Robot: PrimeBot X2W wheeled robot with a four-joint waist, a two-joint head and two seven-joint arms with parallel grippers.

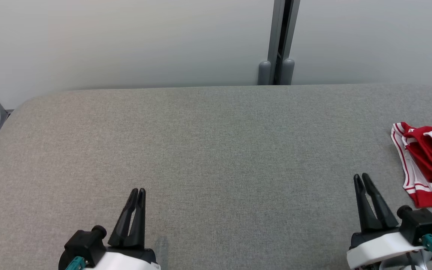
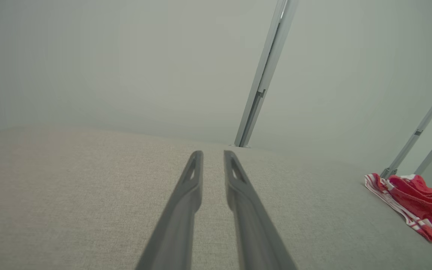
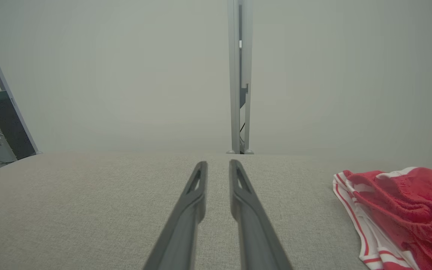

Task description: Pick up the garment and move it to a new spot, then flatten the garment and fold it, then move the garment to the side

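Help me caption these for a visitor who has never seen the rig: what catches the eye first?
The red and white garment stands out, crumpled at the right edge of the grey table, partly cut off in the head view. Next come the two dark grippers near the front edge, the left gripper and the right gripper, both holding nothing, the right one closer to the garment. A grey post rises behind the table against the pale wall.

Left gripper seen low and forward-pointing, fingers parted by a narrow gap with nothing held between, right gripper likewise held low, fingers slightly apart and empty, angled a little toward the left gripper, white wrist housings visible behind both
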